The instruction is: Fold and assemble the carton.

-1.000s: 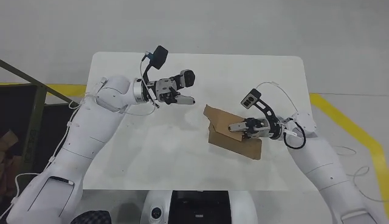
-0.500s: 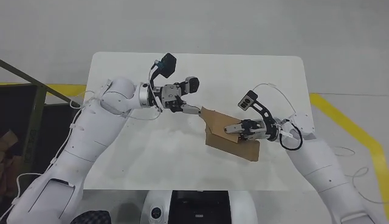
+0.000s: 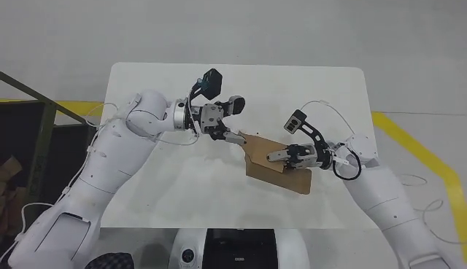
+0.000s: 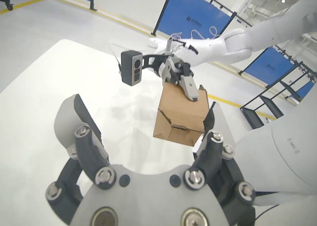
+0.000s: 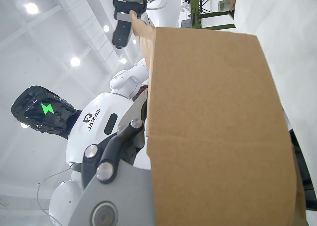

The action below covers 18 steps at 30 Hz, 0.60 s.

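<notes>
The carton (image 3: 281, 170), partly folded, is over the front right part of the table (image 3: 182, 189); whether it rests on the surface cannot be made out. The right hand (image 3: 279, 155) is clamped on one of its panels. One of its fingers lies on the outer face, while the other is hidden behind the cardboard. In the right wrist view that panel covers about half of the hand. The left hand (image 4: 146, 105) is spread wide and grips nothing. It sits just beside the carton's end nearest the table's middle, with one finger (image 4: 210, 118) at the corner of a raised flap (image 3: 249, 139); whether they touch is hard to tell.
</notes>
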### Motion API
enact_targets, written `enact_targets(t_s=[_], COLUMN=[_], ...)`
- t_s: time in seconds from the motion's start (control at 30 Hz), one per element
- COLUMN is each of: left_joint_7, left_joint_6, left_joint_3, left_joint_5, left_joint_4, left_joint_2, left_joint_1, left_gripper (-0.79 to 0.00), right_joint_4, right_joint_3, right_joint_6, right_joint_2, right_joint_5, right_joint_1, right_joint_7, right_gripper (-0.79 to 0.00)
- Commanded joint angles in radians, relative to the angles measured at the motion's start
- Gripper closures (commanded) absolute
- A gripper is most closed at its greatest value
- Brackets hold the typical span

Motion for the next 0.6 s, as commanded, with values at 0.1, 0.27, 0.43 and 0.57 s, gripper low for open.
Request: enact_targets(t_s=[0.1,0.27,0.43,0.57], left_joint_7=[-0.009,0.005,0.024,0.018], left_joint_6=[0.000,0.000,0.000,0.004], left_joint_3=[0.027,0.039,0.048,0.071], left_joint_5=[-0.014,-0.020,-0.016,-0.020], left_joint_4=[0.027,0.048,0.080,0.094], left_joint_2=[0.002,0.005,0.007,0.005], left_joint_1=[-0.018,-0.024,-0.024,-0.025], left_gripper=[-0.785,-0.785,-0.785,-0.785], right_joint_4=[-0.002,-0.008,-0.028,-0.042], right_joint_3=[0.005,0.007,0.009,0.013], right_joint_6=[0.002,0.002,-0.001,-0.001], right_joint_2=[0.000,-0.001,-0.002,-0.001], right_joint_5=[-0.004,0.002,0.012,0.011], right_joint_1=[-0.002,-0.008,-0.015,-0.022], right_joint_7=[0.000,0.006,0.017,0.015], right_gripper=[0.000,0.000,0.000,0.000])
